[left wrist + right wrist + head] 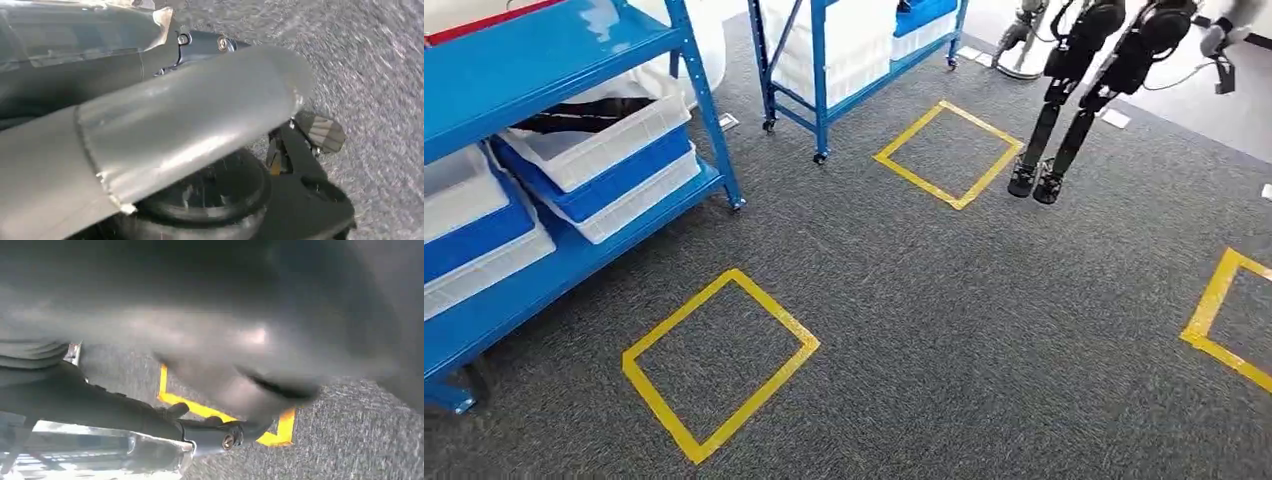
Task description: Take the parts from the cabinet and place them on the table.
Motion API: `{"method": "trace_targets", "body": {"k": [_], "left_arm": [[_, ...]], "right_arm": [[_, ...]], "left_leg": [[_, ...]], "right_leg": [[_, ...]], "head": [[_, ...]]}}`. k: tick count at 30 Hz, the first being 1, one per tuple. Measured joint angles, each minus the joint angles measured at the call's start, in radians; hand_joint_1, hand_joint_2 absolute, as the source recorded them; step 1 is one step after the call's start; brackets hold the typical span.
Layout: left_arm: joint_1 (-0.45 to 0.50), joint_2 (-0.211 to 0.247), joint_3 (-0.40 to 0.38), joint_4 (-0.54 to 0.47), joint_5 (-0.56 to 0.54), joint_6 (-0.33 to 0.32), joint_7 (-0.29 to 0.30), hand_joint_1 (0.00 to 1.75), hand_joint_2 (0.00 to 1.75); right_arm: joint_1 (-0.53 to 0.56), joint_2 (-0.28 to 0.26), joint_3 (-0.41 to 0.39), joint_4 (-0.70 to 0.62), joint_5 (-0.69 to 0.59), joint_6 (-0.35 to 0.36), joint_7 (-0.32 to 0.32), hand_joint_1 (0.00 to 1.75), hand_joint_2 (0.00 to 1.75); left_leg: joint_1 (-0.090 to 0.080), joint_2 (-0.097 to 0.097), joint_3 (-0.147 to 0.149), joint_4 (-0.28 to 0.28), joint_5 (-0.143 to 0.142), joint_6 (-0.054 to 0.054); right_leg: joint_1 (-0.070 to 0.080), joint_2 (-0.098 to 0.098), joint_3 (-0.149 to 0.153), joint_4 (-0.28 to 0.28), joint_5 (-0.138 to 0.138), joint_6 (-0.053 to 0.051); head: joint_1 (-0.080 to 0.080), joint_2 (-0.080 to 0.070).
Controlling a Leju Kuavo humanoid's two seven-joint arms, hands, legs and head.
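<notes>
Parts are in the white bin on the blue cabinet, lower shelf, front-left of the robot: dark, long and flat-looking, long axis running roughly along the bin, detail too small to read. Left arm looks nearer by side, my call. Can't tell either hand's state; both arms seem to hang over the carpet.

The floor is dark grey carpet. Yellow tape squares are stuck flat on it, one in the middle, one farther back and part of one at the right edge. A blue rack stands on the floor at the left, with white and blue bins on its shelves. A second blue rack stands on small wheels farther back.
</notes>
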Motion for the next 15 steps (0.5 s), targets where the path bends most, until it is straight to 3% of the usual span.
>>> {"method": "trace_targets", "body": {"k": [1,2,3,4,5,8,9,10,11,12,14,15], "left_arm": [[0.000,0.000,0.000,0.000,0.000,0.000,0.000,0.00,0.00],[0.000,0.000,0.000,0.000,0.000,0.000,0.000,0.00,0.00],[-0.001,0.000,0.000,0.000,0.000,0.000,0.000,0.00,0.00],[-0.001,0.000,0.000,0.000,0.000,0.000,0.000,0.00,0.00],[-0.002,0.001,0.000,0.000,0.001,0.000,0.000,0.00,0.00],[0.001,0.002,0.001,0.000,0.003,-0.002,-0.001,0.00,0.00],[0.000,0.003,0.002,0.000,0.003,-0.005,-0.001,0.00,0.00],[0.001,0.003,0.003,0.000,0.003,-0.007,-0.003,0.00,0.00],[0.000,0.003,0.003,0.000,0.003,-0.008,-0.004,0.00,0.00],[0.000,0.003,0.004,0.000,0.003,-0.010,-0.006,0.00,0.00],[0.000,0.003,0.003,0.000,0.002,-0.019,-0.009,0.00,0.00],[0.001,0.003,0.004,0.000,0.001,-0.019,-0.010,0.00,0.00]], "right_arm": [[-0.001,0.000,0.000,0.000,0.000,0.000,0.000,0.00,0.00],[-0.003,-0.002,0.000,0.000,0.000,0.000,0.000,0.00,0.00],[-0.003,-0.002,0.000,0.000,0.000,0.000,0.000,0.00,0.00],[-0.001,-0.003,0.000,0.000,0.000,0.000,0.000,0.00,0.00],[0.001,-0.001,0.000,0.002,0.002,0.000,0.000,0.00,0.00],[-0.002,-0.002,0.002,0.002,0.003,0.003,0.000,0.00,0.00],[-0.002,0.000,0.002,0.001,0.004,0.003,0.000,0.00,0.00],[-0.004,0.000,0.002,0.001,0.003,0.003,0.000,0.00,0.00],[-0.004,0.001,0.002,0.001,0.003,0.002,0.000,0.00,0.00],[-0.002,0.003,0.002,0.001,0.003,0.001,0.000,0.00,0.00],[0.002,0.000,0.002,0.001,0.000,-0.002,0.000,0.00,0.00],[0.003,-0.001,0.002,0.001,-0.001,-0.002,0.000,0.00,0.00]], "left_leg": [[0.001,-0.015,0.001,0.001,0.001,-0.002],[0.002,-0.029,0.002,0.002,0.002,-0.004],[0.004,-0.044,0.002,0.004,0.002,-0.008],[0.005,-0.055,-0.002,0.007,0.001,-0.015],[-0.003,-0.066,-0.005,0.012,0.001,-0.023],[0.001,-0.084,-0.011,0.002,0.012,-0.040],[0.003,-0.091,-0.015,0.006,0.012,-0.043],[-0.001,-0.035,-0.025,0.027,-0.008,-0.046],[-0.002,0.002,-0.042,0.066,-0.036,-0.047],[-0.001,0.029,-0.086,0.162,-0.088,-0.050],[0.000,0.041,-0.154,0.306,-0.144,-0.054],[0.000,0.045,-0.163,0.327,-0.141,-0.054]], "right_leg": [[-0.003,0.001,0.022,-0.045,0.025,0.011],[-0.007,0.005,0.059,-0.125,0.064,0.023],[-0.017,0.030,0.107,-0.230,0.108,0.036],[-0.028,0.078,0.132,-0.297,0.124,0.040],[-0.015,0.083,0.127,-0.301,0.128,0.030],[-0.007,0.054,0.133,-0.296,0.135,0.011],[-0.023,0.041,0.133,-0.301,0.141,0.001],[-0.019,0.030,0.133,-0.301,0.143,-0.002],[-0.018,0.020,0.133,-0.302,0.143,-0.014],[-0.011,0.002,0.132,-0.301,0.141,-0.025],[-0.003,-0.031,0.130,-0.301,0.139,-0.029],[0.000,-0.046,0.130,-0.301,0.138,-0.030]], "head": [[0.000,0.000],[0.000,0.000],[0.000,0.000],[0.002,0.000],[0.005,0.000],[-0.001,0.000],[-0.001,0.000],[-0.002,0.000],[-0.013,0.000],[-0.014,0.000],[-0.015,0.000],[-0.014,0.000]]}}
